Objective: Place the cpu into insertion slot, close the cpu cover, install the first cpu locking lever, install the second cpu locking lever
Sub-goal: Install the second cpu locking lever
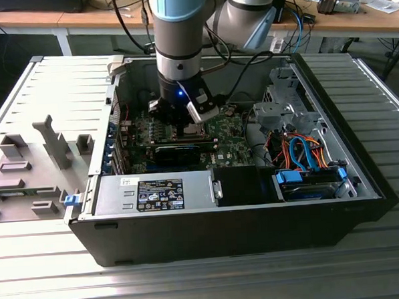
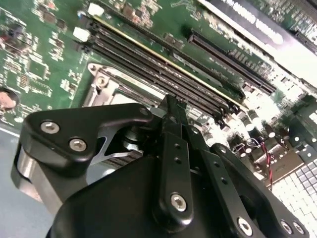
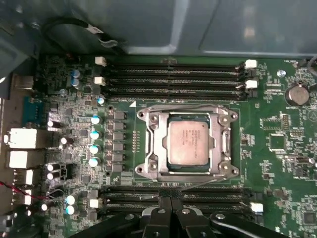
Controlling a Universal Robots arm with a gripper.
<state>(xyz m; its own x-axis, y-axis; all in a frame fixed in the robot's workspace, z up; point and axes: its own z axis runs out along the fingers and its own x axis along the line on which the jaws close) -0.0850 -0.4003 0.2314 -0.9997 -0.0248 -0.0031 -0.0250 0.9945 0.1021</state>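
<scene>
We see the small flat square cpu with the dull silver-grey top point(image 3: 187, 143) already seated in the square insertion slot with the silvery rim point(image 3: 154, 144) on the green motherboard point(image 3: 277, 163). The thin silvery metal cpu cover point(image 3: 225, 144) looks down around the chip, so we judge placement and cover closing done. The lower thin wire locking lever slants out from the frame edge, and we cannot tell whether the other is latched, so both lever steps may remain.

The black gripper point(image 3: 171, 210) hangs just beside the socket, over the long black memory slots point(image 3: 173, 193), fingers point(image 2: 171, 111) pressed together and pinching nothing.

The open grey computer case point(image 1: 350, 222) rests on a ribbed metal counter point(image 1: 206, 276); wooden desks with cables stand beyond.
</scene>
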